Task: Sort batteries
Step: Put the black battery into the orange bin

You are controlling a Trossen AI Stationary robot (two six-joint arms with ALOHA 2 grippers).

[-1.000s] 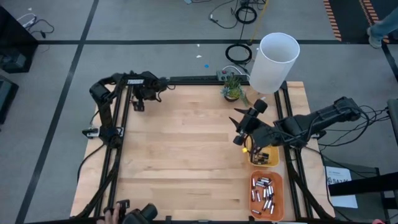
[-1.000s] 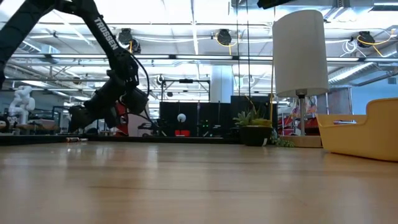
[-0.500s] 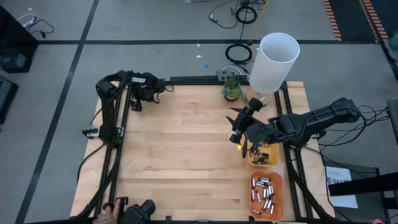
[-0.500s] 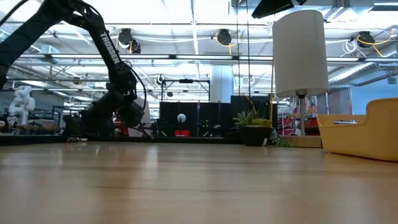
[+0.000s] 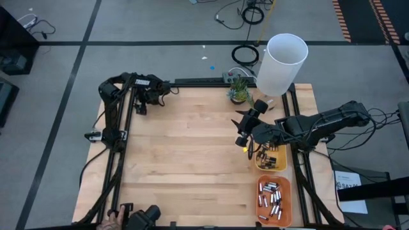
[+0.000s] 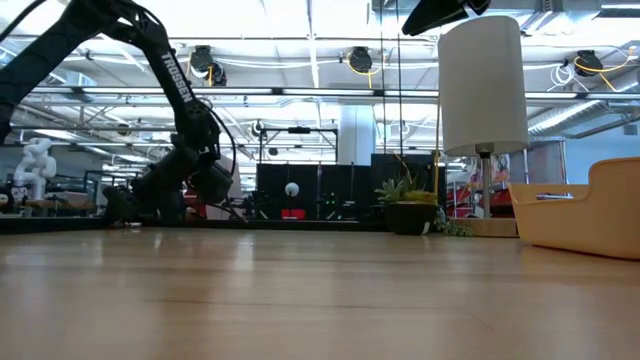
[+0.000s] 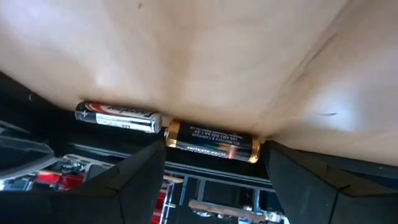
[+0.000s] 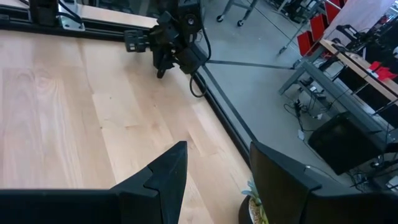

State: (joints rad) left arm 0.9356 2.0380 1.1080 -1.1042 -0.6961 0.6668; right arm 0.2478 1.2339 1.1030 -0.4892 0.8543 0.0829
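the left gripper (image 7: 211, 163) is down at the far left corner of the table (image 5: 192, 160), with its fingers wide apart around a gold and black battery (image 7: 212, 142). a silver battery (image 7: 118, 117) lies end to end beside it. the right gripper (image 5: 243, 135) hangs partly open, holding nothing, just beside the yellow tray (image 5: 271, 165). more batteries (image 5: 270, 195) fill the orange tray (image 5: 285, 184) near that yellow tray
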